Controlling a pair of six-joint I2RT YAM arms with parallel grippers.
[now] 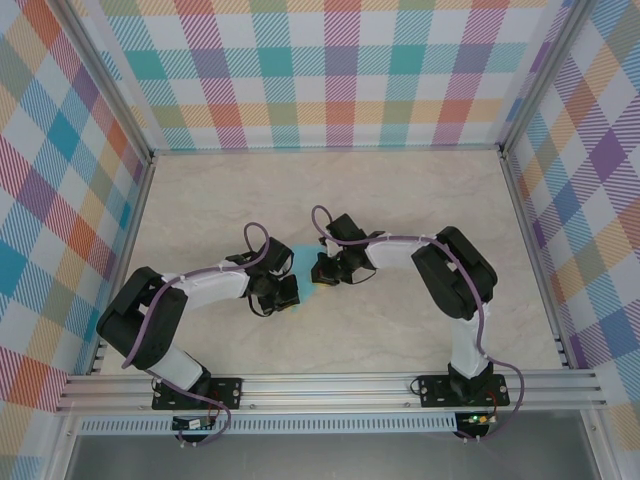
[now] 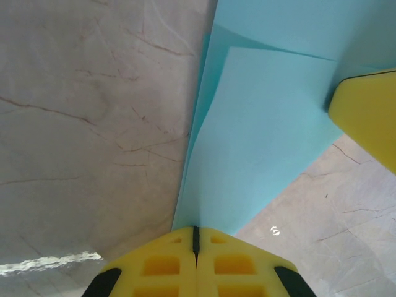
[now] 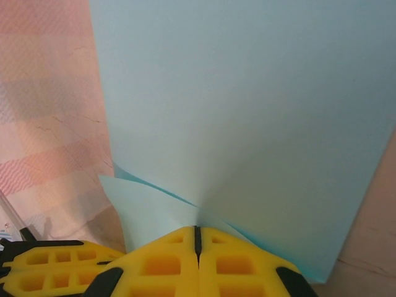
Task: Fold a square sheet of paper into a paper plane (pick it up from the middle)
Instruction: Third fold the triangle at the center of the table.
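A pale marble-look table (image 1: 400, 330) sits boxed in by bright checked walls (image 1: 340, 70), and everything I care about lies on its middle: the square sheet of paper (image 1: 303, 265), turquoise and partly creased, held down between my two arms. The left gripper (image 1: 280, 293) is on the sheet's near-left side and the right gripper (image 1: 326, 270) on its far-right side, so both are at the paper and neither has to travel. In the left wrist view my left jaws are pressed flat together with the sheet's narrow end pinched between them. From that pinch the paper fans away up and to the right, one layer lying over another with a fold edge slanting across. A yellow finger (image 2: 368, 117) of the right gripper touches the sheet's right edge. In the right wrist view the right jaws are likewise clamped on the sheet, which spreads from them as a broad, nearly flat panel, with a small flap curling out just left of the pinch. The left gripper's finger (image 3: 55, 260) lies close by on the sheet's lower left. I judge the next fold turns on this: the paper's long axis runs from the left pinch past the right one, so whichever side I let go must swing about the other's hold.
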